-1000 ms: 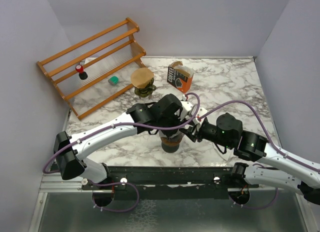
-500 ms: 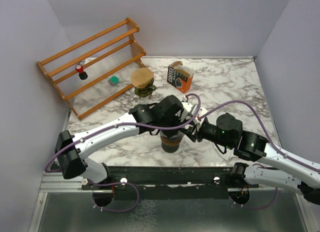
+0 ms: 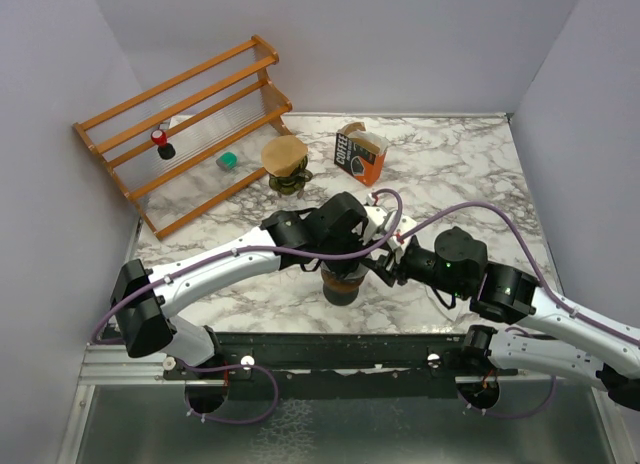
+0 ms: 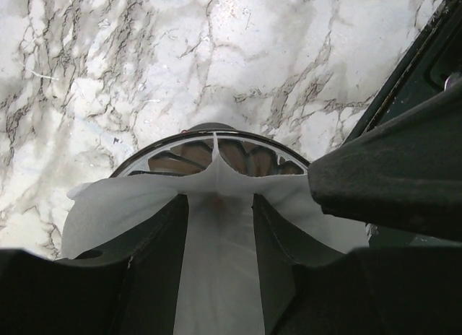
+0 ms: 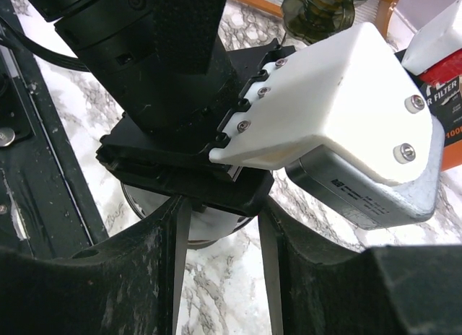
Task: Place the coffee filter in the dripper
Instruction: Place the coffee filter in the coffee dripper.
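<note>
Left wrist view shows our left gripper (image 4: 216,205) part open at the white coffee filter (image 4: 216,266), the paper not pinched between its 2 fingers and its flared edge lying over the near rim of the glass dripper (image 4: 249,155). From above, we see the dripper on a dark cup (image 3: 340,290) near the marble table's (image 3: 460,174) near edge. Our right gripper (image 5: 224,205) sits just right of it, fingers spread, holding nothing.
</note>
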